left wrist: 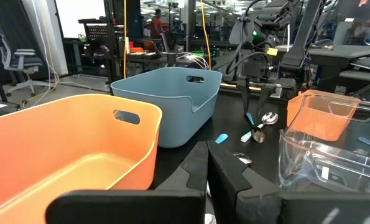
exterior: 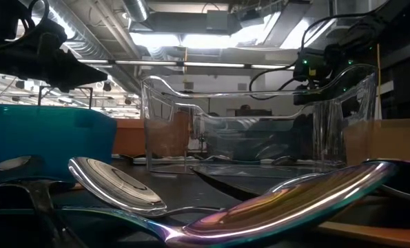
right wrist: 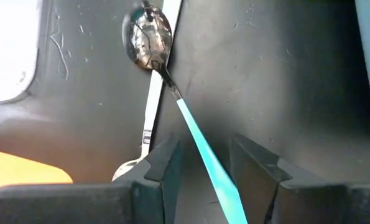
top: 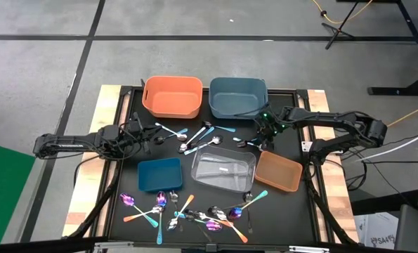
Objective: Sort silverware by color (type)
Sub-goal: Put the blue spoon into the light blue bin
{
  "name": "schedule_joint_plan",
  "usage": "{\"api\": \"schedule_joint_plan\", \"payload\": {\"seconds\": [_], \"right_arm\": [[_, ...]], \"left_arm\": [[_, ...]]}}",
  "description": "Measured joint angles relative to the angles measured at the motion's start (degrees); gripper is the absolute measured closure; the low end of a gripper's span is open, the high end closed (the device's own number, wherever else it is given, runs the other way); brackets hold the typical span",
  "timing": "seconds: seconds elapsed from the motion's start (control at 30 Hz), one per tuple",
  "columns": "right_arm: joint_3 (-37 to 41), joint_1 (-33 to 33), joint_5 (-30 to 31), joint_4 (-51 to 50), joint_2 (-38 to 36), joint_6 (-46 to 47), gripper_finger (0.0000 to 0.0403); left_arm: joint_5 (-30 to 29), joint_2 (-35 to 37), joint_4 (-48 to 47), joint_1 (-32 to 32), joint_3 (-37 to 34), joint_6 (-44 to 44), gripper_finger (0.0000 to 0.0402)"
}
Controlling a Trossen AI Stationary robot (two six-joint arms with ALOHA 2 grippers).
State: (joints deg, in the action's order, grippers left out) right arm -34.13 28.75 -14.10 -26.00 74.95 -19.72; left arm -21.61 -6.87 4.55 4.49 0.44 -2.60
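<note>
Teal-handled spoon [right wrist: 197, 140] between right end effector [right wrist: 203, 168] fingers

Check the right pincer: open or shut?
Open. The right pincer has its fingers apart, straddling the teal-handled spoon lying flat on the table.

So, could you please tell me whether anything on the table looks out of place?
Nothing looks damaged or spilled. The silverware simply lies unsorted in loose clusters across the mat, and the orange bin looks empty. The right gripper, jaws open, straddles a teal-handled spoon.

Orange bin [top: 171, 96], slate-blue bin [top: 238, 97], teal-handled silver spoon [right wrist: 172, 87], iridescent purple-teal spoon [exterior: 280, 203], black table [top: 194, 163]
</note>
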Motion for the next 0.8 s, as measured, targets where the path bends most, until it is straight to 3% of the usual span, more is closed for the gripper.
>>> {"api": "schedule_joint_plan", "payload": {"seconds": [0.13,0.3,0.8], "right_arm": [[0.00,-3.01,2.51,0.45,1.55,-0.86,0.0274],[0.00,-6.14,10.09,3.13,5.44,-2.77,0.0274],[-0.15,-6.23,8.26,3.63,8.07,-2.81,0.0277]], "left_arm": [[0.00,0.00,0.00,0.00,0.00,0.00,0.0401],[0.00,0.00,0.00,0.00,-0.01,-0.01,0.0401],[0.01,0.00,0.03,-0.02,-0.01,0.00,0.0401]]}}
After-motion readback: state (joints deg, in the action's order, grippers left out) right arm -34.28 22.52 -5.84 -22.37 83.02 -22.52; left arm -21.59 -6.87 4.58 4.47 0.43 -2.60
